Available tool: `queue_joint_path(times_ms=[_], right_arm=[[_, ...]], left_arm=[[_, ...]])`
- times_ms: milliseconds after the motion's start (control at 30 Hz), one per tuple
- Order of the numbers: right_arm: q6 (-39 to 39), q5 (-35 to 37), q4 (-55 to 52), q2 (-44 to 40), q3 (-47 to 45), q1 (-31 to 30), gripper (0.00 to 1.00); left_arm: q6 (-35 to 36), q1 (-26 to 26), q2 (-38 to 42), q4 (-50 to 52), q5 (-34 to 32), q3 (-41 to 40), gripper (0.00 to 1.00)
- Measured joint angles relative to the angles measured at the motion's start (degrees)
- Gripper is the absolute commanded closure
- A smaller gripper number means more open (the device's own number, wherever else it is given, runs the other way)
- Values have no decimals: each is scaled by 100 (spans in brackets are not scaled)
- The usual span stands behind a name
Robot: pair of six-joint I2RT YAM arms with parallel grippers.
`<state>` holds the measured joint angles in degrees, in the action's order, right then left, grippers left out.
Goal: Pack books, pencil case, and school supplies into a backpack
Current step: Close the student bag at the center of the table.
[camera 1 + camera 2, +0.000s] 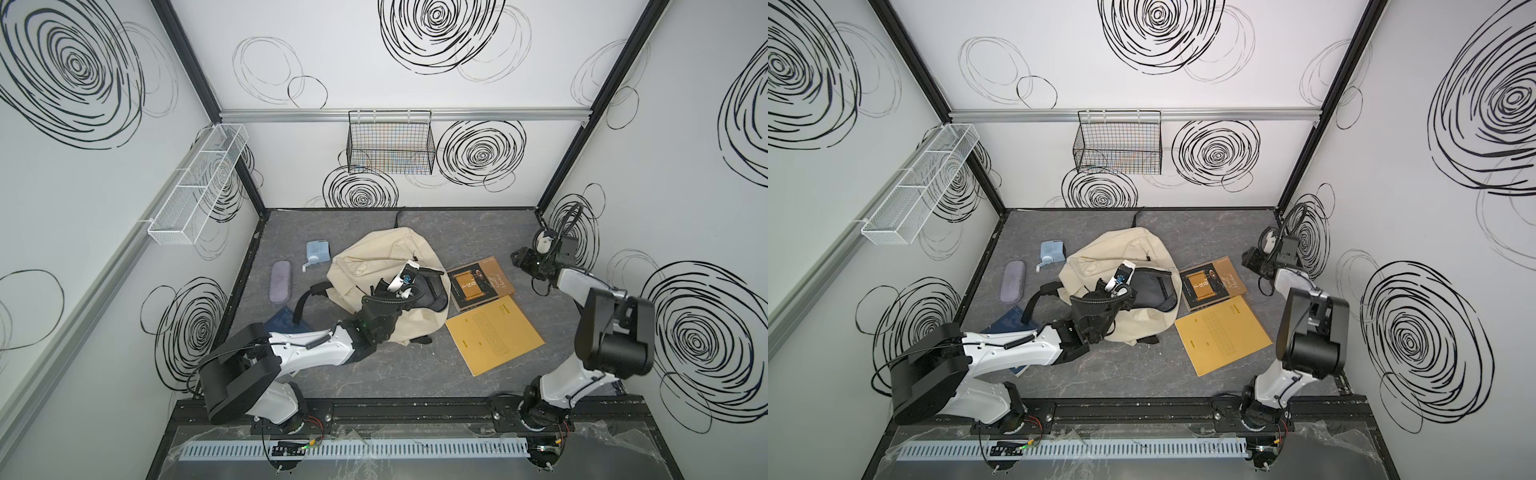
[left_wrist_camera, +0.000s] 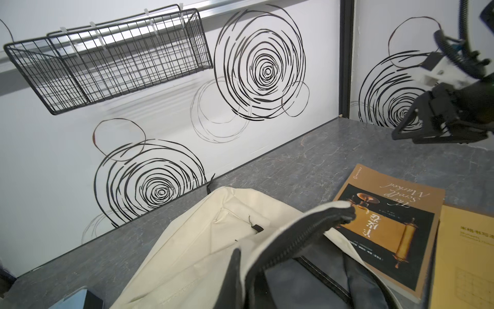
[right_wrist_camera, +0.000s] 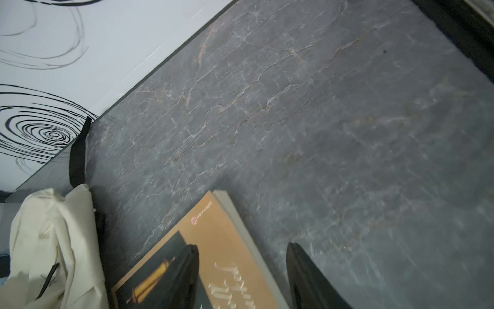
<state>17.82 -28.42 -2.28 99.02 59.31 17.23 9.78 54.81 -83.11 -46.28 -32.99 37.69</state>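
The left gripper (image 1: 428,273) is pinching shut on the backpack (image 1: 386,253) by its zip edge, holding it open in the middle. The right gripper (image 3: 243,246) is hanging half open, empty, over the edge of the brown book (image 3: 213,230) just right of the backpack. I think it needs to drop and grab that book next.

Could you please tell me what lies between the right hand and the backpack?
A brown book with a scroll cover lies flat between the right hand and the backpack, in both top views.
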Motion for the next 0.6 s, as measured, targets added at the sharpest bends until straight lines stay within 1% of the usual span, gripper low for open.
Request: queue_joint_path(times_ms=[67, 200, 233, 400, 433, 500, 600], right_arm=[[-155, -219, -295, 546, 435, 61, 42], [-361, -586, -769, 1082, 557, 66, 40], [-450, -780, -813, 1189, 568, 68, 40], [-647, -1038, -1049, 1344, 826, -28, 38], [-656, -1106, -1078, 1340, 815, -42, 38], [-664, -1248, -1078, 1309, 748, -61, 38], [-656, -1357, -1091, 1172, 549, -68, 38]], left_arm=[[-151, 24, -118, -7, 17, 48, 100], [-459, 101, -391, -7, 13, 144, 100], [-546, 125, -459, -7, 4, 168, 100], [-970, 254, -809, 50, -96, 372, 98], [-1047, 286, -874, 85, -101, 417, 88], [-1161, 343, -964, 125, -103, 455, 59], [-1309, 404, -1032, 216, -68, 485, 42]])
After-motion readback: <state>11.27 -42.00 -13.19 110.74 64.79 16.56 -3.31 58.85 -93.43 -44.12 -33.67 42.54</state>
